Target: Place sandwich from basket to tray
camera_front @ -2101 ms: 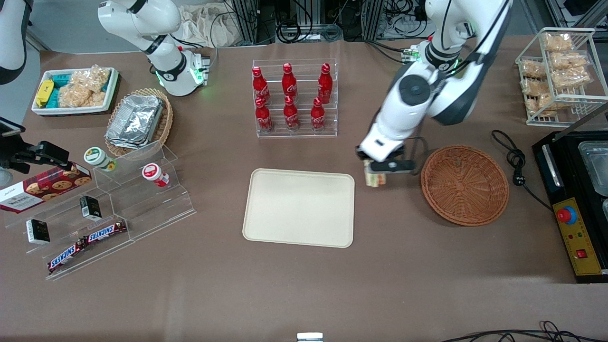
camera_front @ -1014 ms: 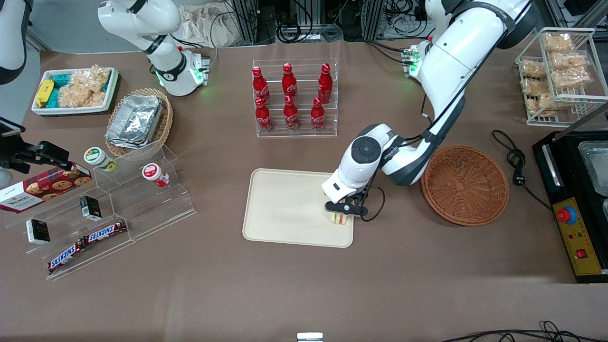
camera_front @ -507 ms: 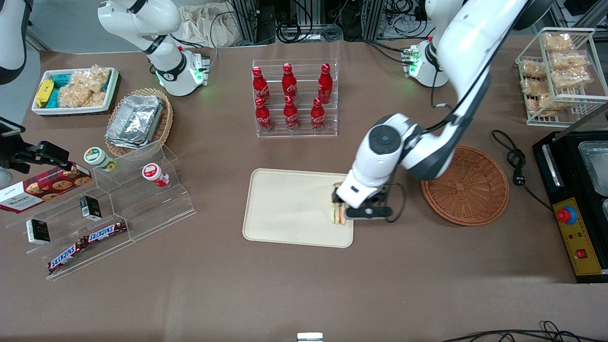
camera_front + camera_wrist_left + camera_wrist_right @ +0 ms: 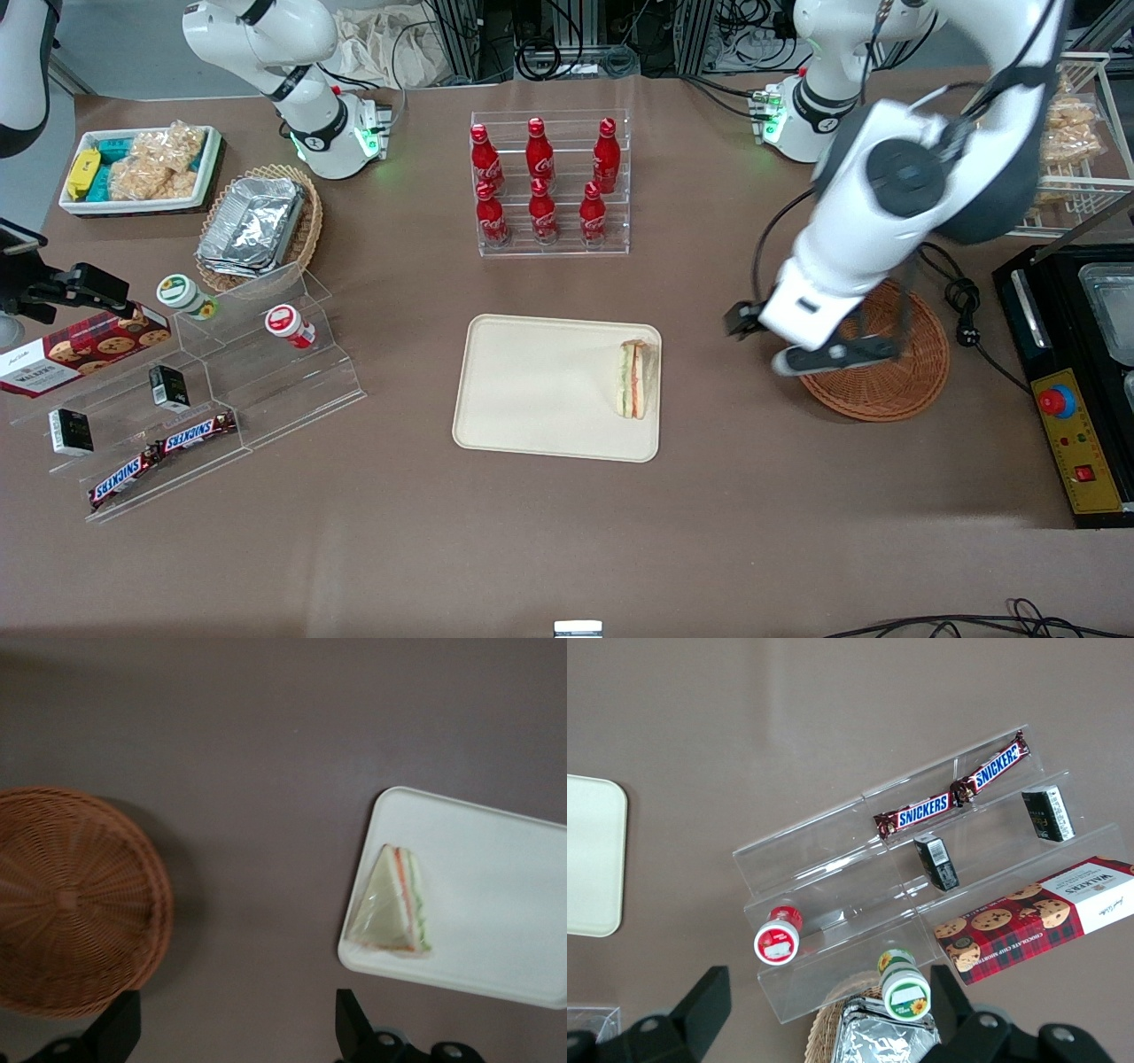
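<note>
The sandwich [image 4: 635, 379], a clear-wrapped wedge with green and orange-red layers, lies on the cream tray [image 4: 532, 390] at the tray's end nearest the basket. It also shows in the left wrist view [image 4: 394, 904] on the tray [image 4: 496, 895]. The reddish-brown wicker basket [image 4: 895, 372] is empty and partly covered by my arm; it shows in the wrist view too [image 4: 66, 899]. My left gripper [image 4: 788, 341] is open and empty, raised above the table between tray and basket, at the basket's rim. Its fingertips [image 4: 115, 1032] stand wide apart over bare table.
A clear rack of red cola bottles [image 4: 549, 186] stands farther from the camera than the tray. A wire rack of snacks [image 4: 1054, 133] and a black machine [image 4: 1072, 372] lie at the working arm's end. A clear stepped shelf [image 4: 221, 381] lies toward the parked arm's end.
My gripper carried the sandwich from beside the basket onto the tray, let it go, and has now risen and moved back toward the basket, open and empty.
</note>
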You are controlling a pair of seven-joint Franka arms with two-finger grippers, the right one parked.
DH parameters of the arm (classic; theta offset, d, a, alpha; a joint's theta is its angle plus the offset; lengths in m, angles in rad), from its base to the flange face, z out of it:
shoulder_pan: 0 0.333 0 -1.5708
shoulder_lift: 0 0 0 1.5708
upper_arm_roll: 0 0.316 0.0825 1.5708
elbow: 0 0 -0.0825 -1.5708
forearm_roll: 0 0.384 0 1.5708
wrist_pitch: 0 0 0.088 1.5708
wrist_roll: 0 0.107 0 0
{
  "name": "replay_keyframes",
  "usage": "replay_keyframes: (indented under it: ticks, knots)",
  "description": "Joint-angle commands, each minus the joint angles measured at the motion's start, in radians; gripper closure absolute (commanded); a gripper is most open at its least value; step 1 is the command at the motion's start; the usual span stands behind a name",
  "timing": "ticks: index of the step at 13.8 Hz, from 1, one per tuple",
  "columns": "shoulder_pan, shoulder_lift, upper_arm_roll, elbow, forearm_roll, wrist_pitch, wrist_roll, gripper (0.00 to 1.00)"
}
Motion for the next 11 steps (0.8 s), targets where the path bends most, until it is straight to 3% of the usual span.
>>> replay_keyframes:
  ticks: [1, 6, 11]
  knots:
    - [-0.035, -0.068, 0.154, 0.041, -0.071, -0.148, 0.153, 0.01]
    - [-0.043, -0.217, 0.282, -0.006, -0.071, -0.257, 0.311, 0.01]
    - [-0.043, -0.195, 0.302, 0.045, -0.062, -0.276, 0.353, 0.01]
